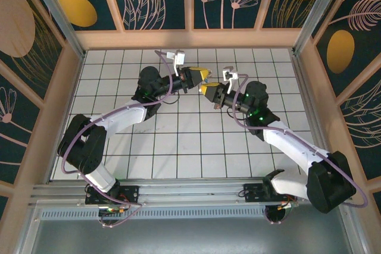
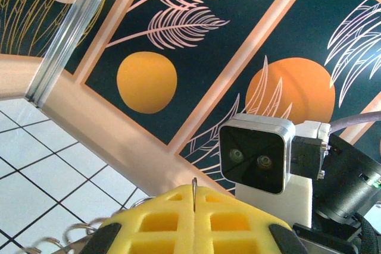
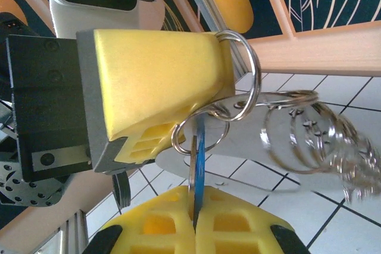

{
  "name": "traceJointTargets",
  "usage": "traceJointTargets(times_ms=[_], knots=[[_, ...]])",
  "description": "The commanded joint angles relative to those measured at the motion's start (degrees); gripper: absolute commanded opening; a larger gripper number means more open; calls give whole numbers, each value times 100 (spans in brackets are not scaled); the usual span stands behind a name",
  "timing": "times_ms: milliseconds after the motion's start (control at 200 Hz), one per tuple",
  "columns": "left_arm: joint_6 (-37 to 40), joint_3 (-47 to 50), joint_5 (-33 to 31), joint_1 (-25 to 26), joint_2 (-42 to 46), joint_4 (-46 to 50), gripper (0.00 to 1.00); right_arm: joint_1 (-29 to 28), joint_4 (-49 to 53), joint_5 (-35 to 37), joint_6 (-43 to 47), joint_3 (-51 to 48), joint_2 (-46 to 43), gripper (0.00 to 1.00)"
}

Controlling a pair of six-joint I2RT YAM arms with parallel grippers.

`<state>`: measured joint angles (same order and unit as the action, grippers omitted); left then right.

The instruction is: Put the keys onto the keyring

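Noted both arms raised over the desk, tips meeting at far centre. Found left pincer clamped shut on keyring, offering its loops rightward, presumably to steady them for threading. Found right pincer pinched tight on key, held upright against a small loop. Cannot tell whether threaded; judged insertion in hand.

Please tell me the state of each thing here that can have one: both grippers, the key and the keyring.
left gripper: shut on the keyring.
right gripper: shut on the key.
key: upright, seen edge-on, pinched between the right fingers, its top among the rings; I cannot tell whether it is threaded.
keyring: held off the table, its rings hanging beside the left gripper.
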<state>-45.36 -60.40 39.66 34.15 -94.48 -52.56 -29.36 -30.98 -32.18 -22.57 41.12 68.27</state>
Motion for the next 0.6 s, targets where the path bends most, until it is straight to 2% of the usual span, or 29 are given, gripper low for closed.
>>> traceJointTargets(times_ms=[0,125,210,290,471,596], knots=[[-89,11,-151,21,202,-490,0,-31,165,-55,159,97,-23,0],[-128,46,-173,20,193,-565,0,24,262,-74,150,106,-88,0],[-186,105,-236,21,214,-662,0,124,378,-9,131,29,-264,28],[-228,192,-366,21,243,-776,0,303,465,16,69,-129,-563,42],[-297,231,-367,16,228,-947,0,900,351,3,-317,-508,-1337,46],[-426,307,-439,21,203,-1174,0,1087,126,43,-654,-420,-1393,46]])
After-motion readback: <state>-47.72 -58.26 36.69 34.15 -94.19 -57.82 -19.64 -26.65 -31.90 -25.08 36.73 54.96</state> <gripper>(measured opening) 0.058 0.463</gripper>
